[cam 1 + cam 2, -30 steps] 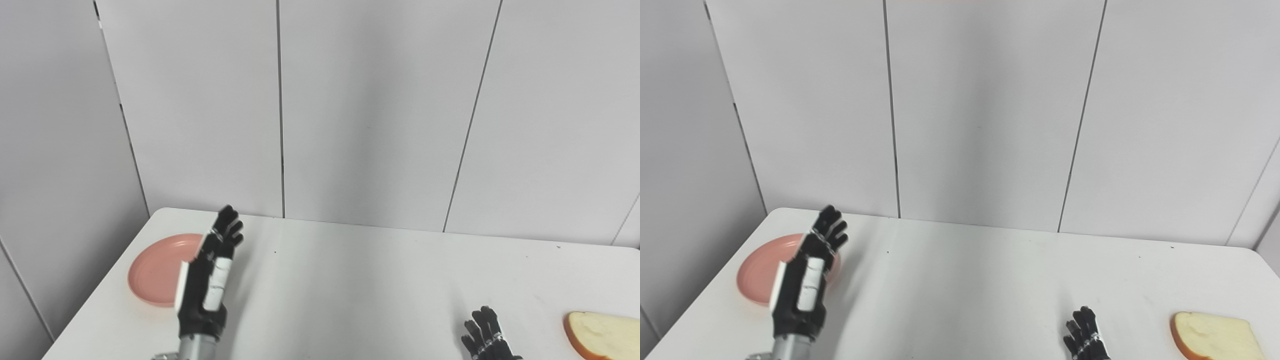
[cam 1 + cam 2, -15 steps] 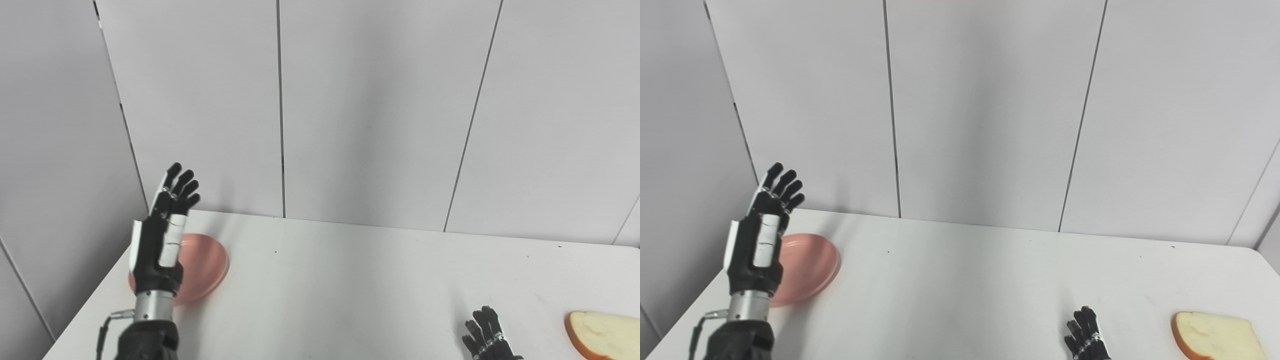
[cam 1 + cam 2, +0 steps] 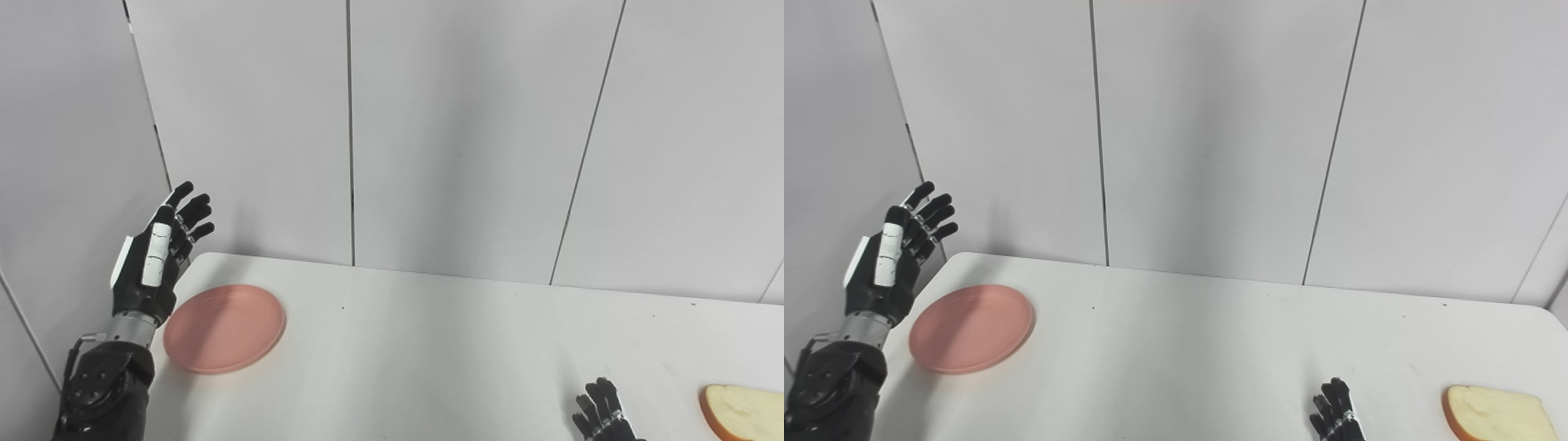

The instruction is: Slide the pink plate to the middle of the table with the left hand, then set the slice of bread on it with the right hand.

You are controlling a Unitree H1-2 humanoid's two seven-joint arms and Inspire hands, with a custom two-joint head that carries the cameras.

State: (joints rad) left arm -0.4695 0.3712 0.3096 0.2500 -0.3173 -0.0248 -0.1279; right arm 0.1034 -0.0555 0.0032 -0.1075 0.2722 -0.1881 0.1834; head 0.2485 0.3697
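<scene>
Left hand [image 3: 150, 269] raised off the worktop's [image 3: 429, 343] left edge, fingers spread, empty, just left of pink plate [image 3: 224, 327]. Plate flat near far-left corner. Right hand [image 3: 1335, 413] low at bottom edge, fingers apart, empty. Bread slice [image 3: 1497, 415] near right edge.

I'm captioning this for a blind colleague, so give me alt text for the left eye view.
The robot's left hand is raised, open, beyond the table's left edge beside a pink plate. At bottom right, the right hand rests near a bread slice.
</scene>
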